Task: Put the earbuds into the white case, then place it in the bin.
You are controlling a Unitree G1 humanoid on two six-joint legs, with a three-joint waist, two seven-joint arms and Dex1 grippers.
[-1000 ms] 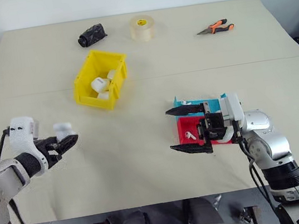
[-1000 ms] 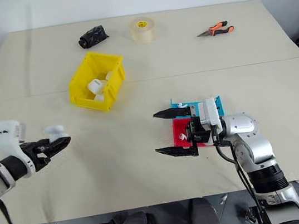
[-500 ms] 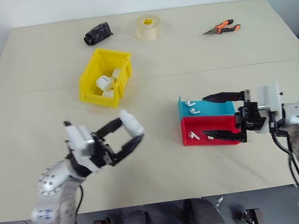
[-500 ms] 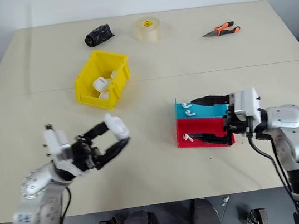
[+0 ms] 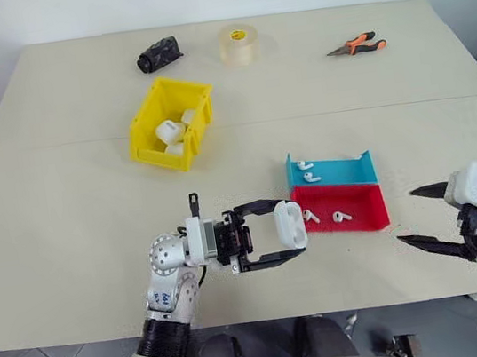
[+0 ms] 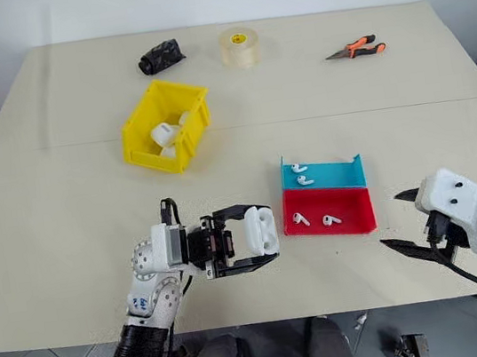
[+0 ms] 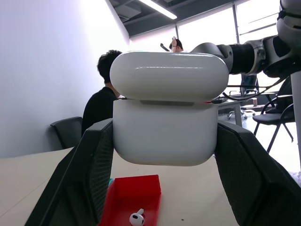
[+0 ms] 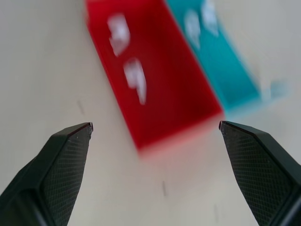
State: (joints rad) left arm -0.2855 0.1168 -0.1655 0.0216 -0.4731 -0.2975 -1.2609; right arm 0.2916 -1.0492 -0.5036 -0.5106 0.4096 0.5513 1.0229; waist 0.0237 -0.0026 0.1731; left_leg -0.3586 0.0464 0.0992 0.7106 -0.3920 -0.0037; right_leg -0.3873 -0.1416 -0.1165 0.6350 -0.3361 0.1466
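Note:
My left gripper (image 5: 288, 228) is shut on the white case (image 5: 289, 226), holding it above the table just left of the red tray (image 5: 361, 202). In the left wrist view the case (image 7: 169, 110) sits between the two fingers, with a thin seam at its lid. Two earbuds (image 5: 311, 216) lie in the red tray and two more (image 5: 307, 171) in the teal tray (image 5: 343, 172). The yellow bin (image 5: 141, 130) stands further back on the left. My right gripper (image 5: 406, 217) is open with nothing between its fingers, near the front right edge, right of the trays.
White cases (image 5: 169, 133) lie inside the bin. A black roll (image 5: 158, 54), a tape roll (image 5: 239, 42) and orange-handled pliers (image 5: 356, 42) lie along the far side. A person (image 7: 101, 106) sits in the background of the left wrist view.
My left gripper has swung right with the case from the left side to beside the red tray. My right gripper has drawn back from over the trays to the right.

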